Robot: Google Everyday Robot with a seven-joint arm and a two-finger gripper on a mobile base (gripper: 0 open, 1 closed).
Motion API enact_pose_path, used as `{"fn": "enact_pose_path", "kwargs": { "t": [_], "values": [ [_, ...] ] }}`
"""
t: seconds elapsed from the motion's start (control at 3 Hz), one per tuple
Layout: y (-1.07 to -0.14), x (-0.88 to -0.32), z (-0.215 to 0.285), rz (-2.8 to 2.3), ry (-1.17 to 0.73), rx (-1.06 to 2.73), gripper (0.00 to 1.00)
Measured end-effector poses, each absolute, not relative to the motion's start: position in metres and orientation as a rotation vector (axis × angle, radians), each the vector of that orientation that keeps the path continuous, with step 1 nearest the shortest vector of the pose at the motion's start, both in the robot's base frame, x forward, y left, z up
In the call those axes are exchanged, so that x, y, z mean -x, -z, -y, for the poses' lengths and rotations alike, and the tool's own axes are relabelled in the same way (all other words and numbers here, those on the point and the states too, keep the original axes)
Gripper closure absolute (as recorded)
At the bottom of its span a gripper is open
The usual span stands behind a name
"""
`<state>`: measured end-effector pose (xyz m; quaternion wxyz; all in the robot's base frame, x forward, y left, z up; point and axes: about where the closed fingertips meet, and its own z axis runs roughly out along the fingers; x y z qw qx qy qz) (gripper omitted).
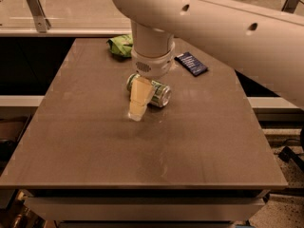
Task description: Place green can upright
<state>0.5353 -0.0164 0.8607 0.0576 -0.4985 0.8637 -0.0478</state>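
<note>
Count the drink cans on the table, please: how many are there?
1. The green can lies on its side near the middle of the table, partly behind the gripper, which hangs just in front. The arm may hide others.

Beneath the gripper, low over mid-table: glossy brown tabletop. Far behind it, pale ledge with metal bracket. Lower, past the table edge, speckled floor.

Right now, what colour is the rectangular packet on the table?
The packet is dark blue, camera view. The claw hangs by the lying green can.
</note>
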Motion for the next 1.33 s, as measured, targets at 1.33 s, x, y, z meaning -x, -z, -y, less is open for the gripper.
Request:
{"fn": "enact_pose_path", "kwargs": {
  "t": [1.33],
  "values": [
    [-0.840,-0.559,-0.012,-2.588,0.036,1.493,0.00]
  ]
}}
